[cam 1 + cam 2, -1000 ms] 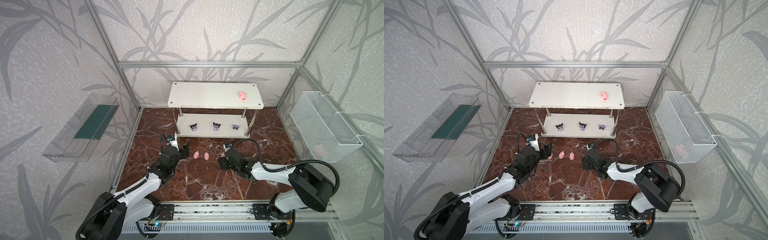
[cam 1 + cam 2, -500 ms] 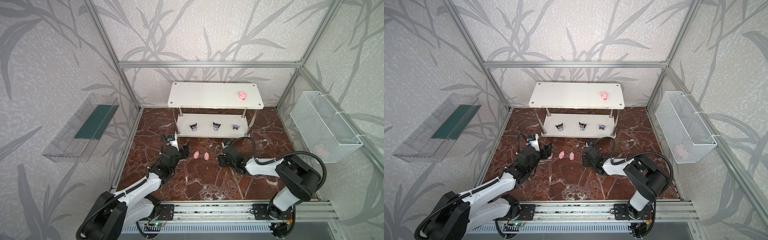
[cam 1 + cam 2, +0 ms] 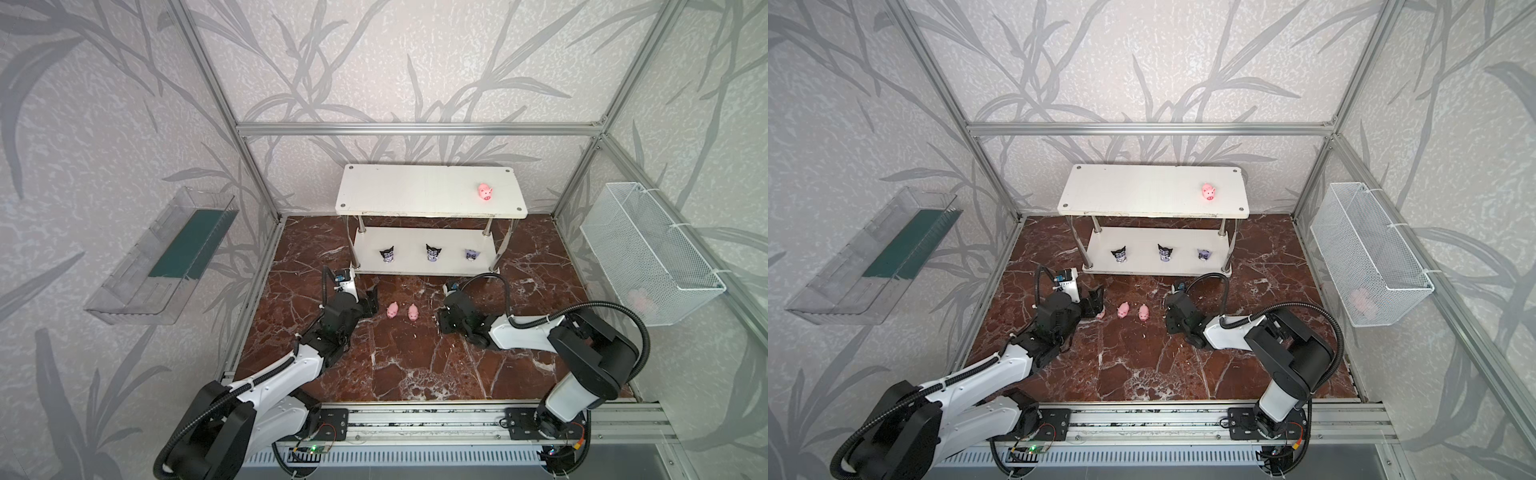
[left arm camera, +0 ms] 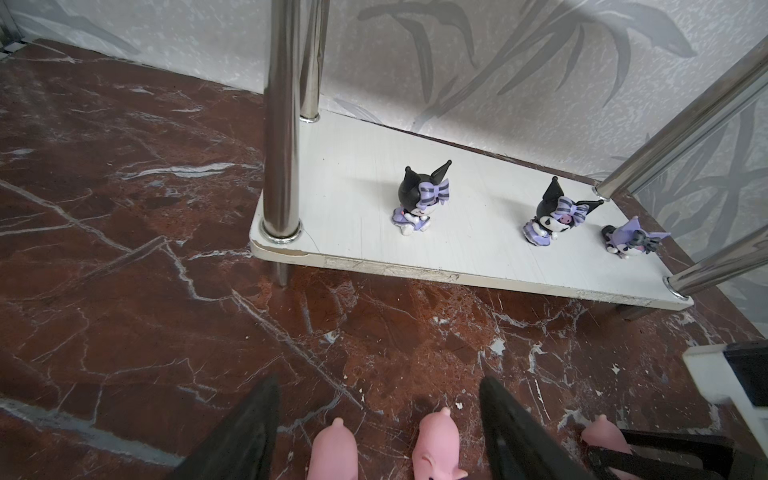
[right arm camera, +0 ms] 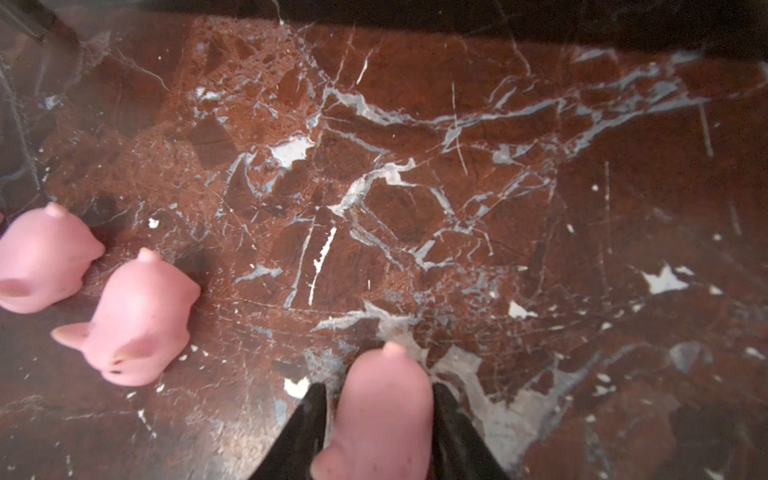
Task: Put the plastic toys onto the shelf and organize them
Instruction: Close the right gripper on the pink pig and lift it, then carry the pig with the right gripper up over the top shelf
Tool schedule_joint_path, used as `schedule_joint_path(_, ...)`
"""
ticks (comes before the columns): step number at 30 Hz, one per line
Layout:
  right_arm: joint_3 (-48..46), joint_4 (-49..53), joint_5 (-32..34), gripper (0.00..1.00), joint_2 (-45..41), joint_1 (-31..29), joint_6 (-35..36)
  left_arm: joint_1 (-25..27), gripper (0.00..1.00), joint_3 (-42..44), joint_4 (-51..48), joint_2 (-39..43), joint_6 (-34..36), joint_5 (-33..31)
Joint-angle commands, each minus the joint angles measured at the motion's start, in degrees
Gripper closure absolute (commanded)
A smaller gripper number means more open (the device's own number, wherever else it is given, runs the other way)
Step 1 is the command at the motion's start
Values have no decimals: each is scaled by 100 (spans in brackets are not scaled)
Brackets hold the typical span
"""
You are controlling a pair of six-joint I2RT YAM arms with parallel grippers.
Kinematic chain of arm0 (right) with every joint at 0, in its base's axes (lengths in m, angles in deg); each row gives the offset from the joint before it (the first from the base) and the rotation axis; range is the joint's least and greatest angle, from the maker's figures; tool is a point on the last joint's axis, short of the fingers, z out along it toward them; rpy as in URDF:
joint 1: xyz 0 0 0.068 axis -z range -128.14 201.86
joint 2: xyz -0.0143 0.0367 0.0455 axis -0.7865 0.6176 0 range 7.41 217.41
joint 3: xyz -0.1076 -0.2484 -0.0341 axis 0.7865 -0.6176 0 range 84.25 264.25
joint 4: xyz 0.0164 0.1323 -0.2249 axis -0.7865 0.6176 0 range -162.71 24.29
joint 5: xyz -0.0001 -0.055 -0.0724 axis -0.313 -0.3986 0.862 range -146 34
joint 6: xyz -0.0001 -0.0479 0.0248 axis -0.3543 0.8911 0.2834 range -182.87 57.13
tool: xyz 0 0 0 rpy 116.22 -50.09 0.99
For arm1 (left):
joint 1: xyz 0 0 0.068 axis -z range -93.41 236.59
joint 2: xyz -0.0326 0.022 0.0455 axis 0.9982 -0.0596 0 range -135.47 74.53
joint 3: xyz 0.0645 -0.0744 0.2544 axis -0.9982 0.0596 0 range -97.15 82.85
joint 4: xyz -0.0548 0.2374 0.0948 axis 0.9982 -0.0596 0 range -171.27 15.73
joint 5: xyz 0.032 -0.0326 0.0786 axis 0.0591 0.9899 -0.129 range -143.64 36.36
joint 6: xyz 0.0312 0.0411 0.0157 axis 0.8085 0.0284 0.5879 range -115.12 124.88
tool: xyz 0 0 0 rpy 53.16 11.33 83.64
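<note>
The white shelf (image 3: 415,187) stands at the back. One pink pig (image 3: 484,192) sits on its top board, and three horned figurines (image 3: 388,254) (image 3: 432,252) (image 3: 471,254) line the lower board. Two pigs (image 3: 392,310) (image 3: 412,311) lie side by side on the marble floor. My left gripper (image 3: 372,303) rests open just left of them. In the left wrist view both pigs (image 4: 334,451) (image 4: 436,444) show between its spread fingers (image 4: 249,436), untouched. My right gripper (image 5: 379,388) is closing on a third pig (image 5: 382,415), low over the floor right of the pair; the arm hides this pig in both top views.
A clear plastic tray (image 3: 166,257) hangs on the left wall. A white mesh basket (image 3: 648,253) on the right wall holds something pink. Aluminium frame posts stand at the corners. The shelf's metal post (image 4: 282,124) rises close ahead of the left gripper.
The right gripper's fingers are closing onto the pig between them, and the right arm's elbow has shifted. The left arm and the two loose pigs have not moved.
</note>
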Motion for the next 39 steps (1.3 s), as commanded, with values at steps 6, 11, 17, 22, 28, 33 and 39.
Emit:
schedule_joint_path(6, 49, 696, 309, 61, -596, 16, 162, -50, 26, 127, 126, 35, -56, -82)
schedule_joint_path(11, 205, 1455, 371, 61, -1432, 15, 328, -74, 26, 173, 131, 82, -55, -87)
schedule_joint_path(17, 789, 2645, 434, 62, -2455, 16, 711, -99, 26, 239, 186, 111, -74, -106)
schedule_joint_path(22, 1077, 2961, 296, 63, -2831, 16, 791, -109, 26, 251, 289, 49, -126, -47)
schedule_joint_path(28, 896, 2713, 10, 63, -2740, 98, 615, -109, 26, 253, 285, 55, -153, 7)
schedule_joint_path(33, 635, 2308, -360, 64, -2531, 123, 303, -109, 26, 235, 163, 155, -109, -15)
schedule_joint_path(39, 921, 2528, -424, 65, -2643, 125, 421, -116, 26, 198, 108, 197, -91, -34)
